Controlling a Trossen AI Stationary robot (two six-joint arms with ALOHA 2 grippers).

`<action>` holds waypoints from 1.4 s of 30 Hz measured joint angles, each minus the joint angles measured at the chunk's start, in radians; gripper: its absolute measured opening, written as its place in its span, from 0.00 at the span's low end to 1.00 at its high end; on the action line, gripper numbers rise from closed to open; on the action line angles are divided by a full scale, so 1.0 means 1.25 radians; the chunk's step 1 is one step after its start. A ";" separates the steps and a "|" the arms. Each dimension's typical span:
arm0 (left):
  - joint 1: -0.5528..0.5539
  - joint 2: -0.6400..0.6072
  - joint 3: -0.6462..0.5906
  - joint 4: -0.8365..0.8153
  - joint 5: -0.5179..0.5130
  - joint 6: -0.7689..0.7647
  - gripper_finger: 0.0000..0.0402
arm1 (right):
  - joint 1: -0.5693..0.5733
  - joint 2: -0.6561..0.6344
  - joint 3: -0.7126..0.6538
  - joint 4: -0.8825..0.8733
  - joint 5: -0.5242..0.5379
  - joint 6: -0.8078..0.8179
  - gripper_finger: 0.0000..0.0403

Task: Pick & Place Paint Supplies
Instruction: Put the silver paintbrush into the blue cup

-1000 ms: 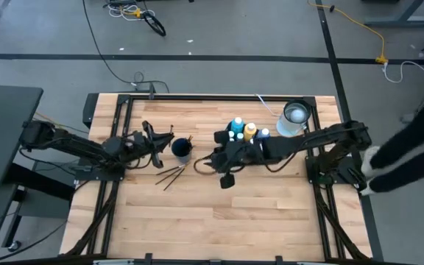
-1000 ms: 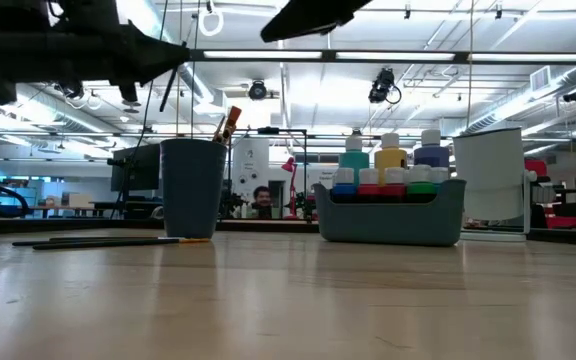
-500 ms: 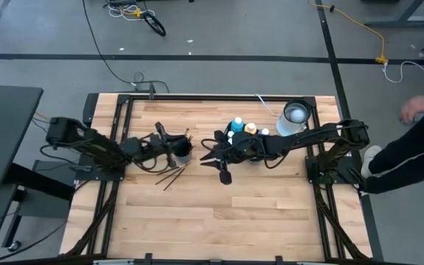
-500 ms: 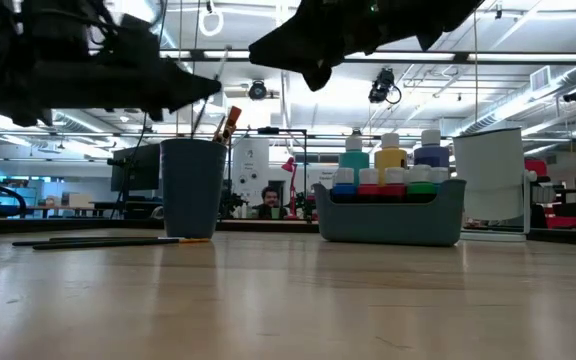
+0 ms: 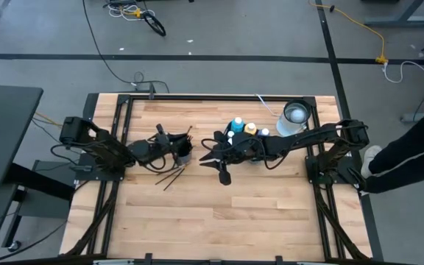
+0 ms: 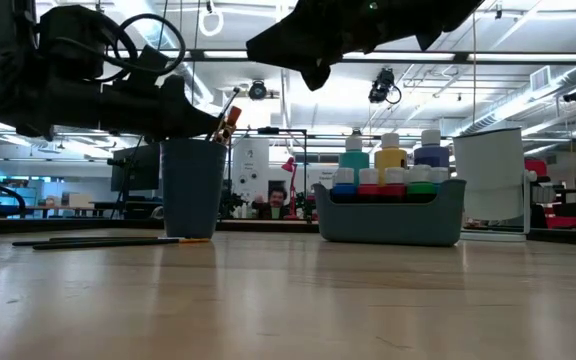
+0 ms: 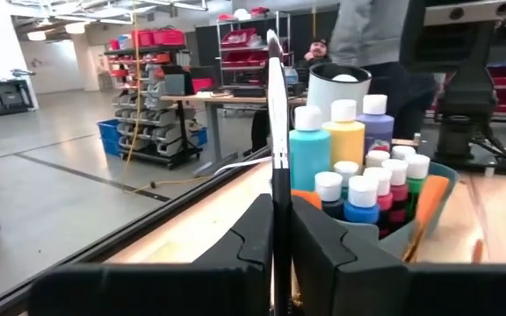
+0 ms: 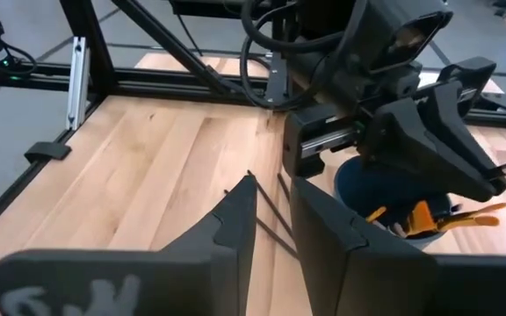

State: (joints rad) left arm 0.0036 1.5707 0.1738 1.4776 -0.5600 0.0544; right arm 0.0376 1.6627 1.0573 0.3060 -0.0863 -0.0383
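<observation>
My left gripper is level at the rim of the dark blue cup, shut on a thin dark paintbrush. An orange-handled brush leans in the cup. A few more brushes lie flat on the table in front of it. The paint bottles stand in a grey caddy. My right gripper hangs open above the table between cup and caddy, with nothing between its fingers. My left gripper pinches the paintbrush's dark handle between its two fingers. The fingers come in level from the table's left and lie across the brush. The brush stands about upright, its upper end above the fingers. Its lower end is hidden behind them.
A white cup stands at the far right behind the caddy. A person stands at the table's right side. The near half of the wooden table is bare.
My left gripper has gone down and toward the table's right, up to the cup's rim, carrying the brush. My right gripper sank, rolled and edged toward the cup in the first half second, then kept still.
</observation>
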 joint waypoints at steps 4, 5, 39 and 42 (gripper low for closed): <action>0.000 0.000 -0.001 -0.005 0.026 -0.002 0.11 | 0.000 0.000 0.000 0.005 0.000 -0.003 0.19; 0.000 0.000 -0.001 -0.005 0.026 -0.002 0.12 | 0.000 0.000 0.000 0.004 0.000 -0.005 0.19; -0.010 -0.079 -0.001 0.046 0.071 0.047 0.15 | 0.027 0.000 0.000 0.013 0.051 -0.059 0.24; -0.020 -0.124 -0.001 0.020 0.075 0.055 0.15 | 0.041 0.000 0.000 0.013 0.090 -0.053 0.31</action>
State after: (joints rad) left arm -0.0216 1.4162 0.1722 1.5020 -0.4660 0.1227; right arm 0.0886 1.6630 1.0573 0.3225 0.0265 -0.1048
